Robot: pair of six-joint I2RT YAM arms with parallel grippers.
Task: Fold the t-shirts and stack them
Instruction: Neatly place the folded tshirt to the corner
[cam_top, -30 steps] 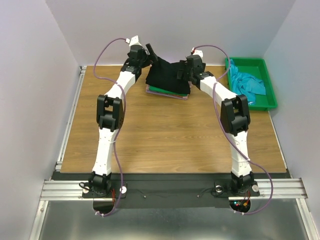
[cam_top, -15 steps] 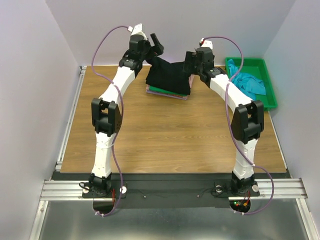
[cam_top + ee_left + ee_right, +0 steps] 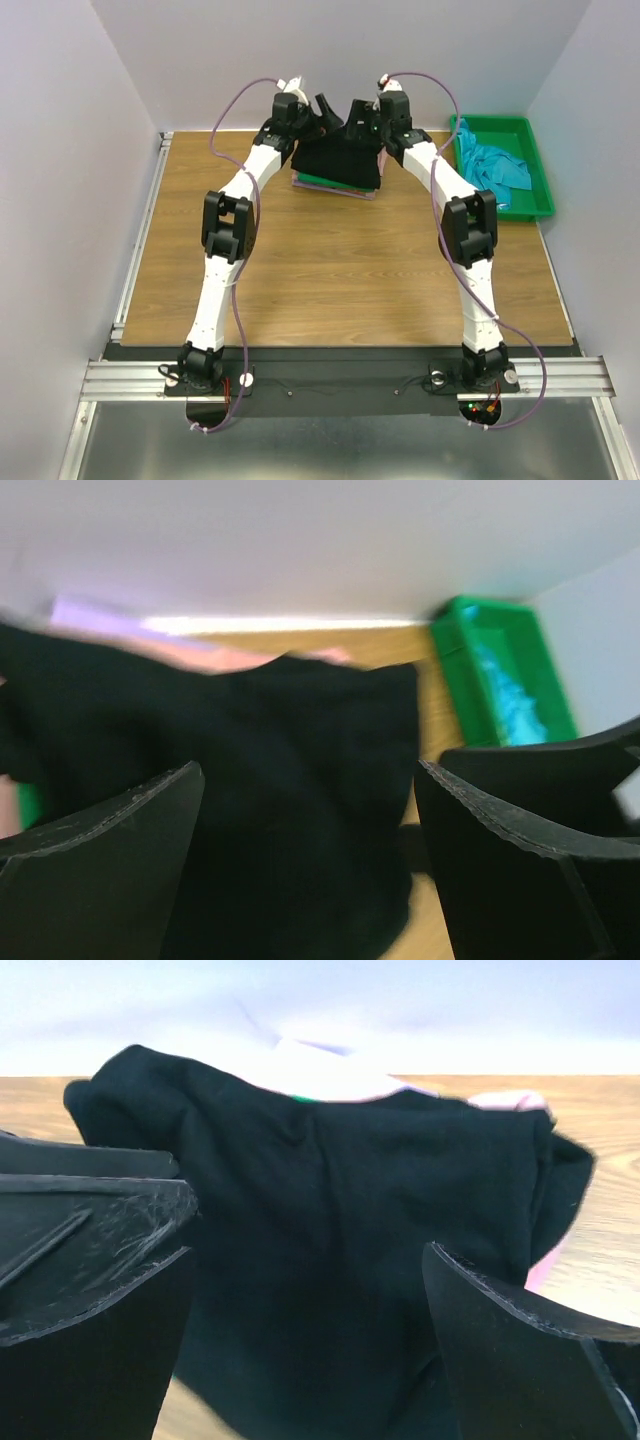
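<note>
black t-shirt (image 3: pixel 338 160) lies folded atop a stack at the far middle of the wooden table (image 3: pixel 330 270), a green t-shirt (image 3: pixel 320 181) and a pink t-shirt (image 3: pixel 505 1100) peeking out beneath. green tray (image 3: pixel 537 137) at far right holds a crumpled teal t-shirt (image 3: pixel 492 168). left gripper (image 3: pixel 325 110) and right gripper (image 3: pixel 362 118) hover over the black t-shirt's far edge, jaws spread wide, holding nothing.

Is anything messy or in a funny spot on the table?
Yes. The teal shirt lies crumpled and unfolded in the green tray, away from the stack. The black shirt on top of the stack also looks rumpled rather than flat.
</note>
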